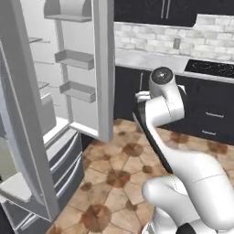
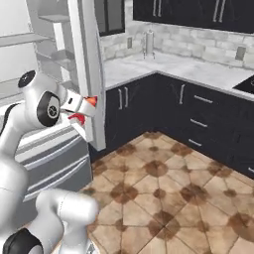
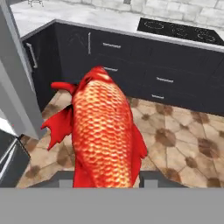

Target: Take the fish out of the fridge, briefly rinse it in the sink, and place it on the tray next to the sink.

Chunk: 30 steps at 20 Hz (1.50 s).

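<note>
Below you is a floor (image 2: 163,198) of brown and beige tiles. At 12 o'clock in the hand view, dark cabinets (image 3: 144,65) carry a white marble counter (image 3: 65,19) with a black cooktop (image 3: 181,30). The fridge (image 1: 55,114) stands open at 9 o'clock. Your gripper (image 2: 84,110) is clamped on the fish (image 3: 103,135), over the floor beside the fridge door; it is bright red-orange, scaly, with pointed fins.

in my hand view the fish (image 3: 103,131) covers my fingertips, and its near end is cut off at the bottom. in the right base view the fish (image 2: 90,101) shows as small red-orange patches on both sides of my gripper (image 2: 79,110). the fridge (image 1: 55,114) runs past the left edge.
</note>
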### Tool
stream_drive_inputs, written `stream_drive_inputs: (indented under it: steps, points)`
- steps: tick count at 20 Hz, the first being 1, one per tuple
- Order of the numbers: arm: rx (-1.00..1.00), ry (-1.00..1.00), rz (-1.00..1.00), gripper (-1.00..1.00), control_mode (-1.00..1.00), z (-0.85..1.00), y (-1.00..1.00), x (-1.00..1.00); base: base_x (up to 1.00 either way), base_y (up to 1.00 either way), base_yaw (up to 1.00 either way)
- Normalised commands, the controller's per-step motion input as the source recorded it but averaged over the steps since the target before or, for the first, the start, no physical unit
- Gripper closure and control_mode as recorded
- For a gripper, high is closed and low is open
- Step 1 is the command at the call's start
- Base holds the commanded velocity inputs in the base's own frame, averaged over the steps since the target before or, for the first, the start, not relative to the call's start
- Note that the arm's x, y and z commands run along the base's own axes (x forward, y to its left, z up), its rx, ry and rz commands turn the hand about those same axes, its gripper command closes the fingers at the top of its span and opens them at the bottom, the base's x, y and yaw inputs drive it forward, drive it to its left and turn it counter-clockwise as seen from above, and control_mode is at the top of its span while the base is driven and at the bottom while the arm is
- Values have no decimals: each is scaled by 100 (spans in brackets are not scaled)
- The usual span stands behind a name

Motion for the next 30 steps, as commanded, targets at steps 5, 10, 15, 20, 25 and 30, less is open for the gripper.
stream_drive_inputs:
  steps: [5,10,15,20,25,30]
  points:
    - [0,0,0,100,100,0,0,0,-19,0,-99]
    - [0,0,0,100,100,0,0,0,0,-2,-100]
    - [0,0,0,100,100,0,0,0,0,-4,-100]
    - [0,0,0,100,100,0,0,0,0,0,-100]
    - [0,0,0,100,100,0,0,0,0,0,-99]
    - [0,0,0,100,100,0,0,0,0,72,-71]
